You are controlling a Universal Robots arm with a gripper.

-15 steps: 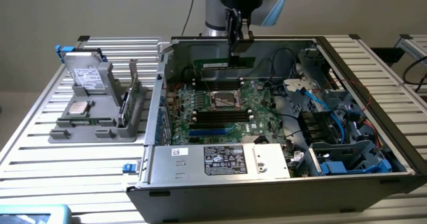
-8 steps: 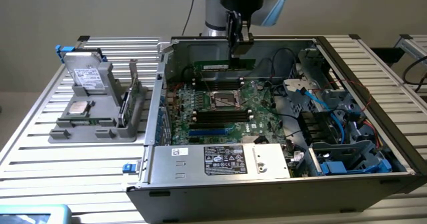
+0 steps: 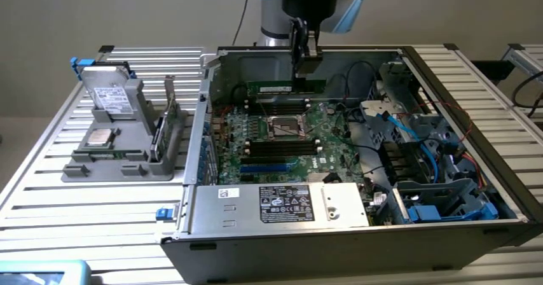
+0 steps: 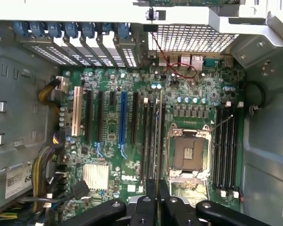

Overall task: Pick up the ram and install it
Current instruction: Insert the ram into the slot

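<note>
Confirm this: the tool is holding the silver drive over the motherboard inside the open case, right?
Not quite: what it holds is the ram. The exterior view shows the tool shut on it over the motherboard inside the open case.

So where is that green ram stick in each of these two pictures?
Exterior view: the ram stick hangs level from the hand, over the motherboard, just beyond the processor socket.
Wrist view: the ram stick shows edge-on, a thin line running out from the hand, beside the processor socket.
Shared landmark: the empty processor socket.
</note>
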